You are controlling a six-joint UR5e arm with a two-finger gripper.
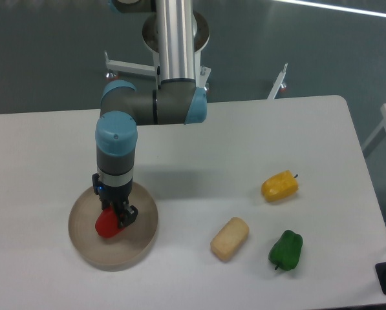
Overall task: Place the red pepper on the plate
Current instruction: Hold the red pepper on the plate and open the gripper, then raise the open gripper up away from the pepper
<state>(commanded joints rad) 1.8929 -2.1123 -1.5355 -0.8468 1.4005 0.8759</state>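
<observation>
The red pepper [106,225] is a small glossy red shape over the middle of the round beige plate [141,240] at the table's front left. My gripper [117,218] points straight down over the plate and is shut on the red pepper, its dark fingers on either side of it. I cannot tell whether the pepper rests on the plate or hangs just above it. The pepper's stem is hidden by the gripper.
A yellow pepper [280,186] lies at the right. A tan bread-like block [230,238] lies right of the plate. A green pepper [286,250] lies near the front right. The table's right edge runs close beyond them.
</observation>
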